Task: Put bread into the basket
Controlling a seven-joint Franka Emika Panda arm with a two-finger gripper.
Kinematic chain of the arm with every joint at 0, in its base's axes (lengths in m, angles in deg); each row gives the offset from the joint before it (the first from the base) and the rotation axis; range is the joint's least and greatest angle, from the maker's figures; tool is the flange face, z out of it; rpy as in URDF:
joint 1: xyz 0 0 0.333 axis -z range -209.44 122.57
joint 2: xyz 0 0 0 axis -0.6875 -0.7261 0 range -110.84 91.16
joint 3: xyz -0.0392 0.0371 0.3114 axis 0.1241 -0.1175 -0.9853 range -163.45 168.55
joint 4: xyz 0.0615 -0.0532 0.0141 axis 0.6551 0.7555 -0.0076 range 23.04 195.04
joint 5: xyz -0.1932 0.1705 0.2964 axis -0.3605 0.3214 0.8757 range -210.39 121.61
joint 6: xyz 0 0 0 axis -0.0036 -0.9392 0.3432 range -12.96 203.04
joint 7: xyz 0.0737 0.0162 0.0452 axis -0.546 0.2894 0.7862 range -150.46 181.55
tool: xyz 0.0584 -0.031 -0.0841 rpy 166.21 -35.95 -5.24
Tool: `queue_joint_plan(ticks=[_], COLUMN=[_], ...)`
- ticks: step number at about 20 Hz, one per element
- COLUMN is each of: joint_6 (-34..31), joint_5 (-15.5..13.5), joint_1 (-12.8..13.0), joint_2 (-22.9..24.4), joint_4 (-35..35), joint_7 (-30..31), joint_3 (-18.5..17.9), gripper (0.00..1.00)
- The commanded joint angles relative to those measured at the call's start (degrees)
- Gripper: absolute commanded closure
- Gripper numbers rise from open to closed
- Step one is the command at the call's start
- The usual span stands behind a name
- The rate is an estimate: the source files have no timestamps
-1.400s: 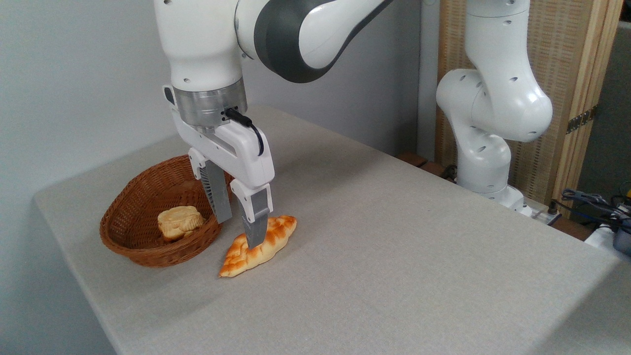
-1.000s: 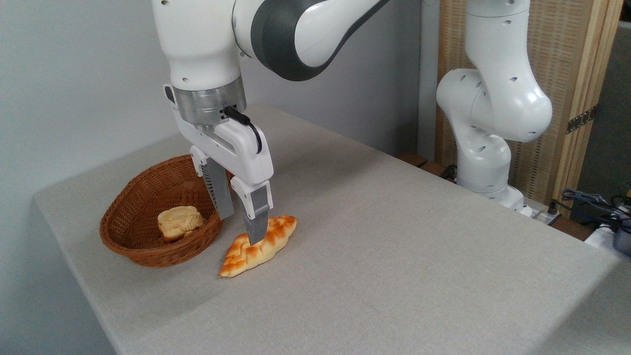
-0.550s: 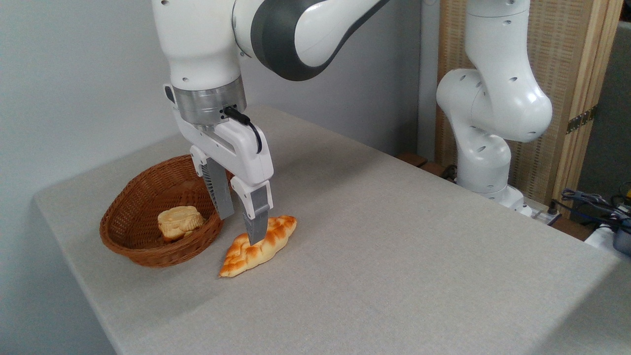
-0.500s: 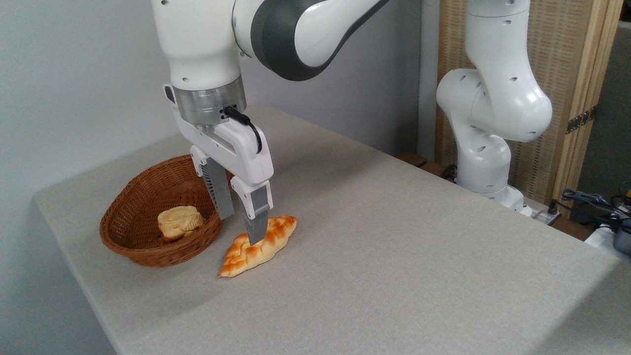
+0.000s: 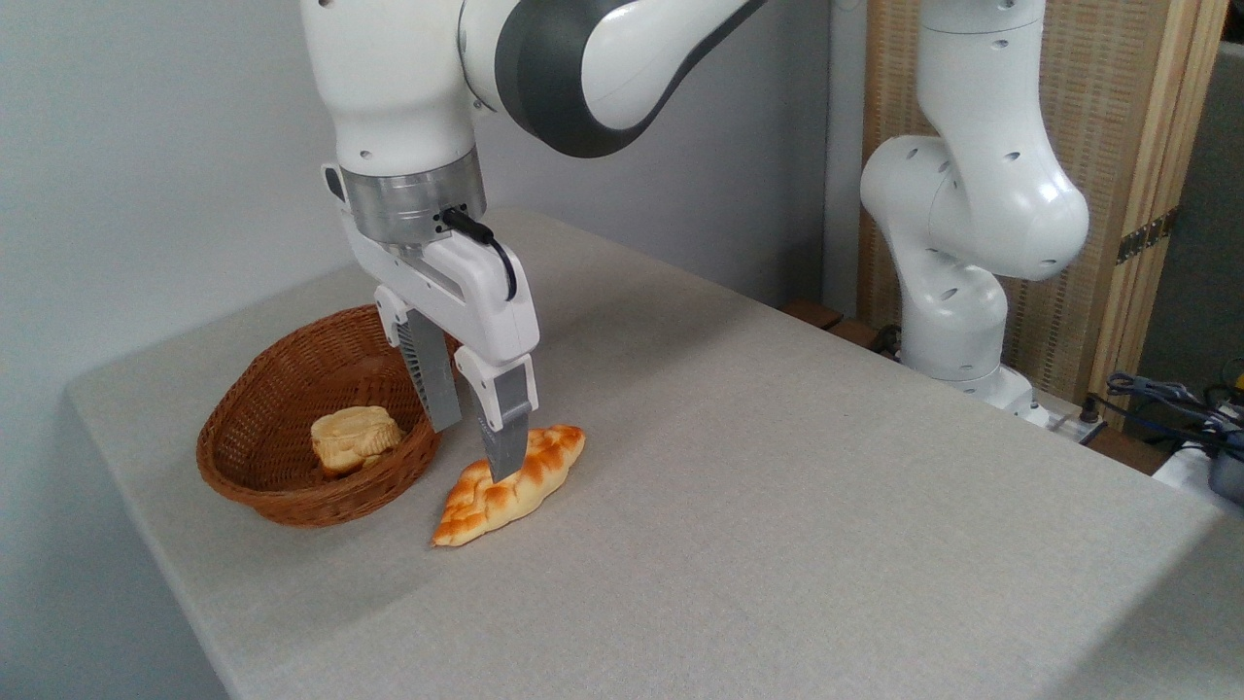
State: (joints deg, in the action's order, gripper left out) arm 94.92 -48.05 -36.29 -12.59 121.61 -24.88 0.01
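The bread (image 5: 533, 478), a long golden-orange pastry with a browned lattice top, lies flat on the grey table just right of the basket (image 5: 292, 501). The basket is oval, reddish-brown wicker. My gripper (image 5: 474, 453) hangs open, pointing down over the bread's middle. Its front finger (image 5: 505, 437) overlaps the bread's top in this view. Its rear finger (image 5: 433, 384) stands by the basket's right rim. Nothing is held between the fingers. Whether the front fingertip touches the bread cannot be told.
A pale-yellow bun (image 5: 355, 437) sits inside the basket. The arm's white base (image 5: 957, 321) stands at the table's far right edge, with cables (image 5: 1166, 394) beyond it. The table's left and back edges run close to the basket.
The gripper shifted a little over the bread at first and has held still since. The bread, bun and basket have not moved.
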Motion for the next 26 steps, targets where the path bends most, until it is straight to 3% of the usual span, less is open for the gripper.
queue_joint_plan(ticks=[1,26], joint_6=[-1.41,-3.25], joint_5=[-0.29,-0.38], joint_1=[0.23,0.23], joint_2=[0.73,1.35], joint_4=[-0.09,-0.09], joint_7=[-0.44,-0.53], joint_3=[-0.36,-0.27], gripper=[0.00,0.00])
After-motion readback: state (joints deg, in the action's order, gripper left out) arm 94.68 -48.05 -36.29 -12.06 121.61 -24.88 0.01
